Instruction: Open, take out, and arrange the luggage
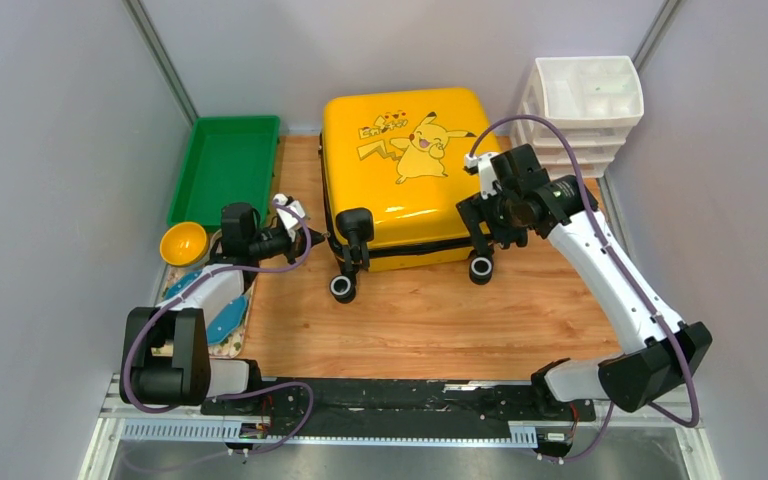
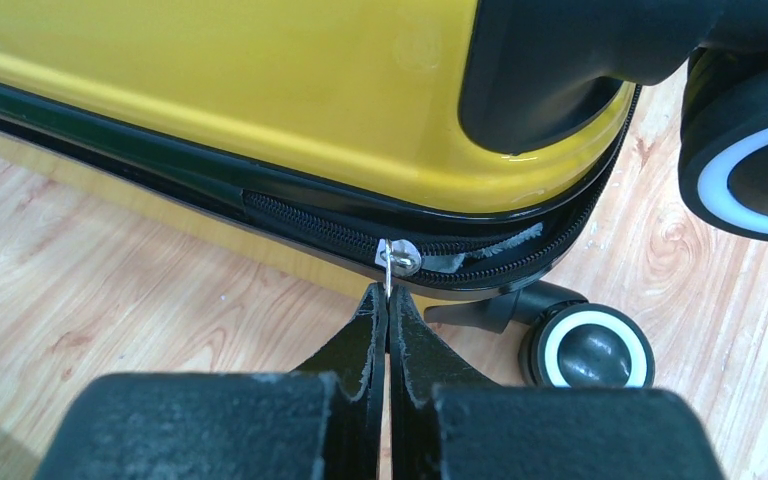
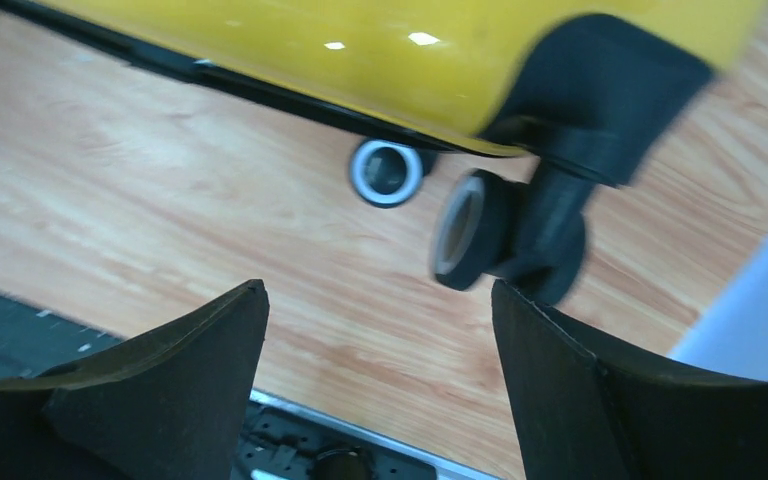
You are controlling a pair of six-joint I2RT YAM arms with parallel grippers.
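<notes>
Luggage (image 1: 400, 160) lies flat on the desk (image 1: 410, 320). Left tool (image 2: 388, 305) pinches its zipper pull (image 2: 396, 262); right tool (image 3: 378, 292) hangs spread.

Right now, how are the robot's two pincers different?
The left pincer is shut, pinching the zipper pull; the right pincer is wide open and holds nothing. The left pincer touches the yellow suitcase at its zipper; the right pincer hovers apart from it. Both are black and sit by the suitcase's near edge.
</notes>
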